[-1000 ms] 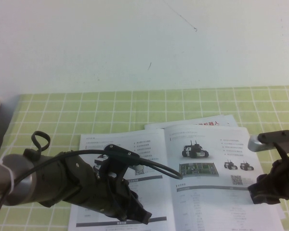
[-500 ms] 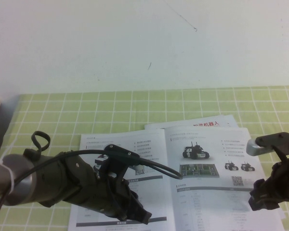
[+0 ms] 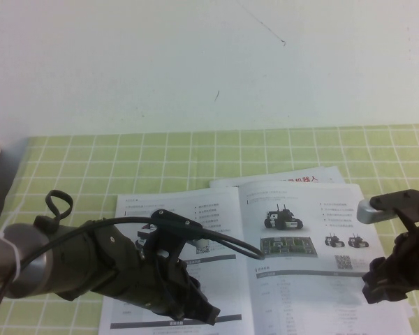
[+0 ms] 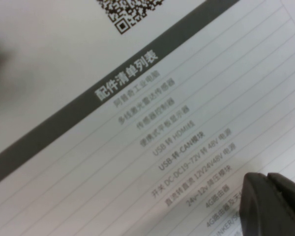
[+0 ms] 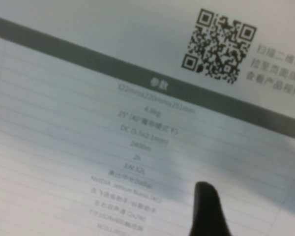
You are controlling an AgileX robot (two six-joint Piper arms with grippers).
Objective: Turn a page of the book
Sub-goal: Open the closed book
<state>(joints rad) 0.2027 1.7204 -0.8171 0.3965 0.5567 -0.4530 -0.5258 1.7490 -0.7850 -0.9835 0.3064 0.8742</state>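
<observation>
Green-and-white checked cloth (image 3: pixel 91 164) covers the table below a pale wall, with the book (image 3: pixel 216 230) lying open on it near the robot. Left gripper (image 3: pixel 208 314) rests low over the left leaf, finger spread indiscernible. Right gripper (image 3: pixel 387 283) sits at the page (image 3: pixel 300 269) outer edge; only 1 dark fingertip (image 5: pixel 209 209) shows, gap indeterminate.

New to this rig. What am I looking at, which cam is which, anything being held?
Two robot arms work over an open booklet on a green checked tablecloth. The wide picture comes from a raised camera behind the arms; the two close-ups come from cameras on each wrist, looking down at printed tables and QR codes. The left claw hangs low over the booklet's left page. The right claw is over the right page, near its outer edge. That page lies flat, and nothing appears to be held.
</observation>
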